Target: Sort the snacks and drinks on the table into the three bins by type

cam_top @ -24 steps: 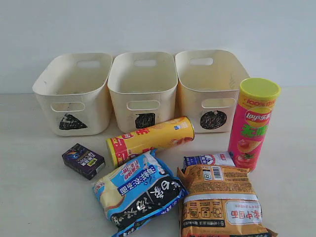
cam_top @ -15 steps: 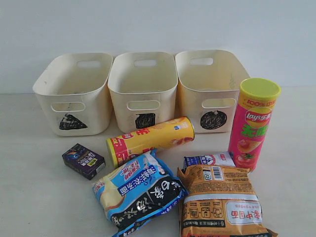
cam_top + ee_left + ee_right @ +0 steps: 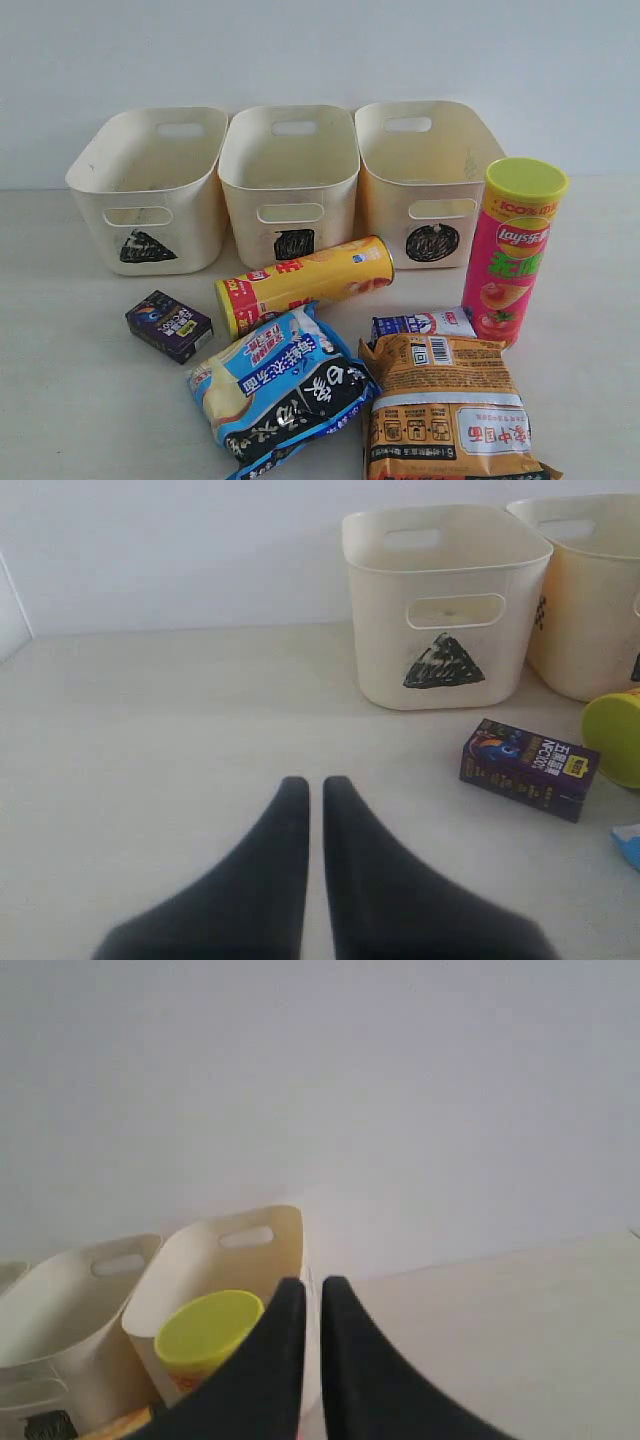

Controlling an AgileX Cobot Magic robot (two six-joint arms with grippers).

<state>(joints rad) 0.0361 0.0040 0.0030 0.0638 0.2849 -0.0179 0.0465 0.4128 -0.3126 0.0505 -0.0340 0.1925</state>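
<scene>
Left gripper (image 3: 314,788), right gripper (image 3: 312,1288): closed, empty.
Bins (image 3: 245,215): row of three, table (image 3: 70,420) rear.
Pink tube (image 3: 515,250): upright, at right.
Yellow tube (image 3: 305,283), blue bag (image 3: 280,390), orange bag (image 3: 450,410), purple carton (image 3: 168,325), blue-white carton (image 3: 422,324): lying before bins.

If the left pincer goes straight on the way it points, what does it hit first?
Probably nothing: bare table lies ahead of the left pincer; the triangle bin sits off to one side.

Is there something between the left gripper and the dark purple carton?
Nothing visible does. In the left wrist view, only bare table lies between the left gripper and the dark purple carton.
</scene>
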